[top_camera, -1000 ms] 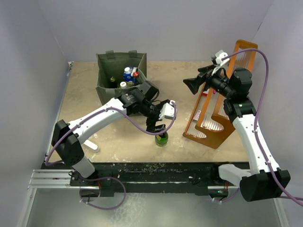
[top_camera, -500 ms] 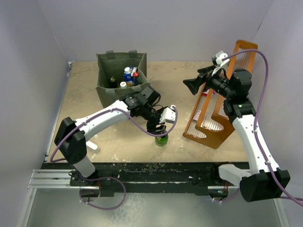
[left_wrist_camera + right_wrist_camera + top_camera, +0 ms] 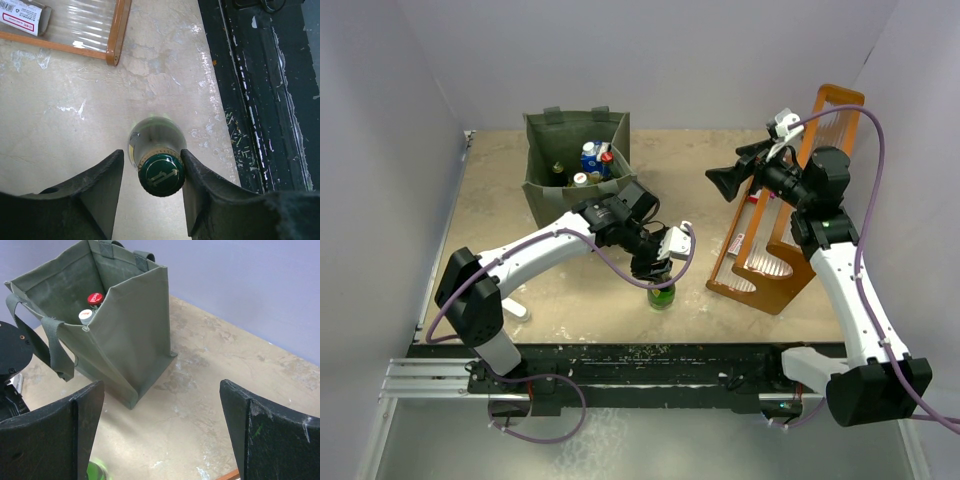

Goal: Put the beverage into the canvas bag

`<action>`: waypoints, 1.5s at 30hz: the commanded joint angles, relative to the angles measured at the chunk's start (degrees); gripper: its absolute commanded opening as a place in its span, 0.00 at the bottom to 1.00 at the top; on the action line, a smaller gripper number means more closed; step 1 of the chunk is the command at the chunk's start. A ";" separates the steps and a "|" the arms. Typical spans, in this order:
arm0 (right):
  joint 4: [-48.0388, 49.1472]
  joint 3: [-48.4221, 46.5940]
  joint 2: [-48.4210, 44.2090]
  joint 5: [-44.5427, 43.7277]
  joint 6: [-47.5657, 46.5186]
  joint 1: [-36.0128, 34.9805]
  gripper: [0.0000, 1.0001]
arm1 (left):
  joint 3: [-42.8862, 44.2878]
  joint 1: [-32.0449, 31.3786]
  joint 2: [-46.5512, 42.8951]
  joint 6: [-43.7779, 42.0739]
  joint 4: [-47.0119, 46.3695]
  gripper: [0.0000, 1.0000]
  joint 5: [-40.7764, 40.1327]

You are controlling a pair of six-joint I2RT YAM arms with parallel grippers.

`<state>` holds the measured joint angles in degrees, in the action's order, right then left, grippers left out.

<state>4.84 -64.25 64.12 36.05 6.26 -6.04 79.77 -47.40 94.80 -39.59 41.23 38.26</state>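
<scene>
A green glass bottle (image 3: 661, 295) with a green cap (image 3: 161, 174) stands upright near the table's front edge. My left gripper (image 3: 658, 268) is lowered over its neck, jaws open (image 3: 151, 161): the right finger touches the cap and the left finger stands a little apart from it. The olive-green canvas bag (image 3: 545, 190) stands open at the back left, with several drinks inside. My right gripper (image 3: 722, 180) is open and empty, held high at mid-table facing the bag (image 3: 125, 340). The bottle shows as a green edge low in the right wrist view (image 3: 95, 472).
An orange wooden rack (image 3: 770, 270) stands at the right, its corner visible in the left wrist view (image 3: 117, 35). A small white object (image 3: 515, 308) lies by the left arm. The black front rail (image 3: 260, 90) runs just beyond the bottle.
My left gripper has come down over the bottle's neck during the last second, then held nearly still. The right arm has not moved.
</scene>
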 commanded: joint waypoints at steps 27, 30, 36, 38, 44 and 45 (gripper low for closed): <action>4.36 0.26 1.05 1.05 1.70 0.15 0.98 | 7.48 4.59 -6.95 2.96 4.00 0.00 11.35; 4.54 0.35 1.10 1.00 1.71 0.15 0.98 | 8.30 6.56 -8.74 3.74 4.28 0.00 13.76; 4.55 0.19 1.51 0.99 1.84 0.15 0.98 | 12.32 10.54 -12.06 6.61 5.00 0.00 17.85; 4.56 0.18 1.69 0.99 1.99 0.15 0.98 | 14.30 11.33 -13.18 7.30 5.63 0.00 18.31; 4.48 0.02 2.02 0.92 1.93 0.15 0.98 | 20.51 13.72 -15.41 9.82 7.44 0.00 18.68; 4.43 0.05 2.06 0.87 1.89 0.18 0.98 | 21.57 14.38 -15.78 10.75 7.46 0.00 18.74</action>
<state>6.48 -63.61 66.28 36.80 7.46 -6.04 94.24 -34.76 83.88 -32.21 52.07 49.89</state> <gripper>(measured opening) 0.980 0.367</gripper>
